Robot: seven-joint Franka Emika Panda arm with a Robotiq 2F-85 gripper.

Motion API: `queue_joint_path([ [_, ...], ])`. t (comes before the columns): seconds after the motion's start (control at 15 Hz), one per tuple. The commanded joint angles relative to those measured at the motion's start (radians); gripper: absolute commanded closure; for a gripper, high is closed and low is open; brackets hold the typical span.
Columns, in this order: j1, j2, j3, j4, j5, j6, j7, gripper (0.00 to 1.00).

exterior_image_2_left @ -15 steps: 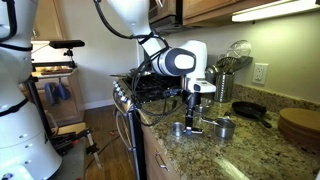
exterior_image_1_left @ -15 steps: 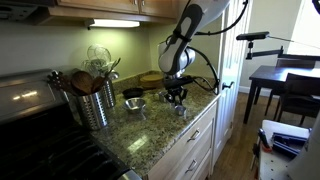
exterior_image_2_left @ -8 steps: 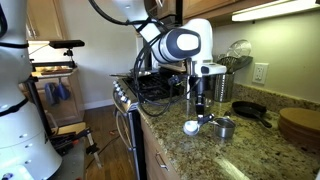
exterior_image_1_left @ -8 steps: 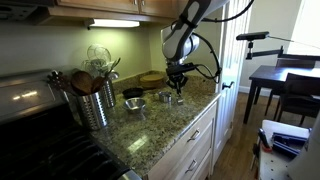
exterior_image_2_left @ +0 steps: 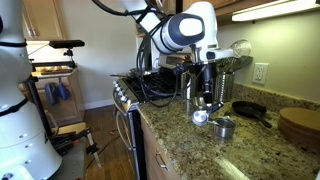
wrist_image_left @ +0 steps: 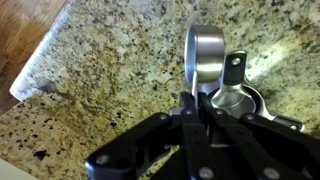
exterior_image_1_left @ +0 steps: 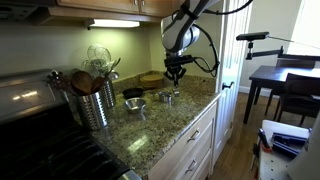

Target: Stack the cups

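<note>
My gripper is shut on the thin handle of a small shiny silver cup, which hangs tipped on its side above the granite counter. In both exterior views the gripper holds this cup clear of the surface. A second silver cup stands on the counter just beside and below the held one; it also shows in both exterior views.
A ribbed metal canister of wooden spoons stands by the stove. A dark round skillet and a wooden board lie behind the cups. The counter's front edge is near.
My gripper has risen from the counter with the silver cup in it and shifted toward the cup that stands on the counter.
</note>
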Motion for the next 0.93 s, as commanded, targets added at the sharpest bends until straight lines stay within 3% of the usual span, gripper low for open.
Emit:
queue_joint_path([
  [0.0, 0.023, -0.006, -0.011, 0.031, -0.091, -0.007, 0.073, 0.92],
  [0.33, 0.076, 0.025, -0.01, 0.104, -0.354, -0.053, 0.147, 0.92],
  [0.87, 0.147, 0.122, 0.039, 0.158, -0.621, -0.074, 0.137, 0.92],
])
